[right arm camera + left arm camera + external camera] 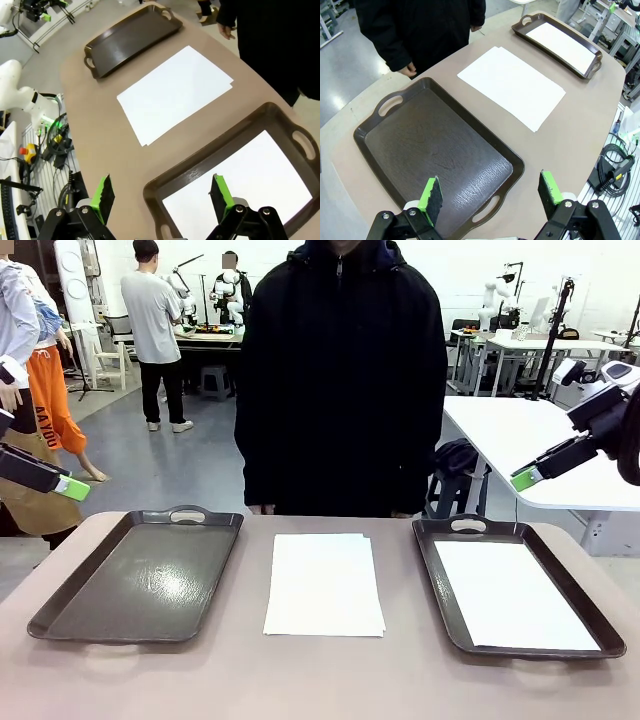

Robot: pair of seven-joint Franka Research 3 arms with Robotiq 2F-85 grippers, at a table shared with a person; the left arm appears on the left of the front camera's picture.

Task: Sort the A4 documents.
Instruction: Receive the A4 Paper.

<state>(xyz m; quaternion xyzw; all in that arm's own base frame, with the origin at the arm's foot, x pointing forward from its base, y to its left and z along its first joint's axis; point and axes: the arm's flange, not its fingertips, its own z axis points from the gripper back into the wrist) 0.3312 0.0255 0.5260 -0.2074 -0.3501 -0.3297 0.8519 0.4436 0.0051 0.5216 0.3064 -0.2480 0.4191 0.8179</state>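
Paper stack (324, 583) lies flat mid-worktop (200, 680), between two dark trays and touching neither. Right tray (437, 580) holds one sheet (515, 595). Left tray (140, 575) sits apart. Person (340, 380) stands at the far edge. Left pincer (490, 190) and right pincer (161, 192) are both spread, gripping nothing, raised above the trays.

Front view: fixed, raised above the robot's side of the table (320, 680), facing across to the person (340, 380) at the far side; most of the tabletop in frame, room beyond.
Left wrist view: above the left tray (435, 150), close, looking down past the left gripper (490, 177) and slantwise across the table.
Right wrist view: above the right tray (165, 186), close, looking down past the right gripper (160, 177), slantwise the opposite way.
Shared by all three: both trays, the paper stack (325, 585), the person.
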